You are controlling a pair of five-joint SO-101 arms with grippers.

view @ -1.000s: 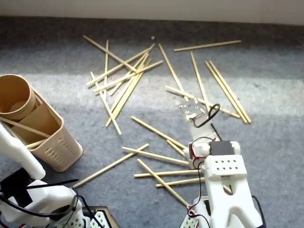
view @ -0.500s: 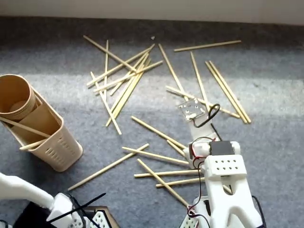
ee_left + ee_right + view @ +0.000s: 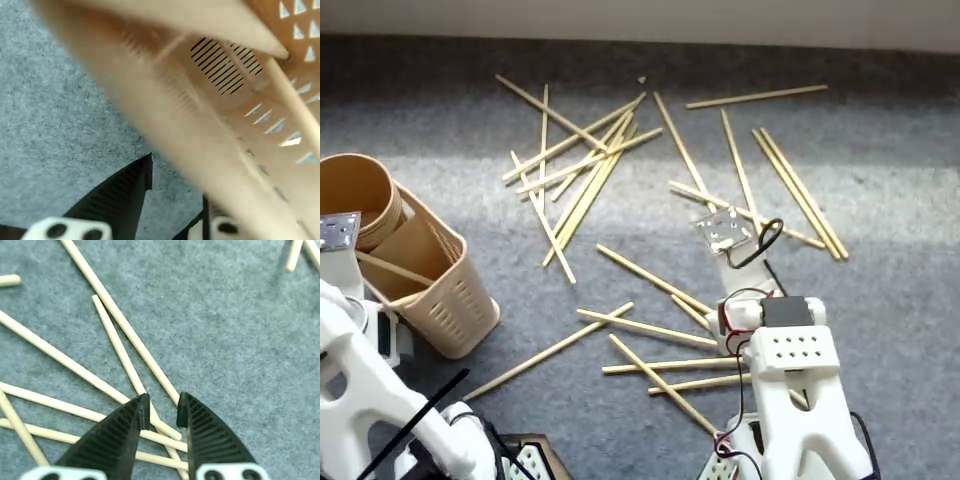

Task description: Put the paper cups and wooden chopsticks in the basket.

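Note:
The beige basket (image 3: 445,300) stands upright at the left of the grey carpet, with stacked paper cups (image 3: 358,195) and a chopstick (image 3: 390,268) inside. Many wooden chopsticks (image 3: 585,165) are scattered across the carpet. My left arm (image 3: 350,350) stands against the basket's near left side. Its gripper (image 3: 175,200) is open, low beside the basket. My right gripper (image 3: 162,407) hangs just above crossed chopsticks (image 3: 125,327) near the carpet's front middle. Its fingers stand a narrow gap apart and hold nothing.
More chopsticks (image 3: 800,195) lie to the far right and along the back (image 3: 755,96). The right arm's white body (image 3: 790,370) covers some sticks at the front. A pale wall edge runs along the back.
My left arm has come down to the basket's left side. The basket and cups have shifted slightly to the right. The right arm has kept still.

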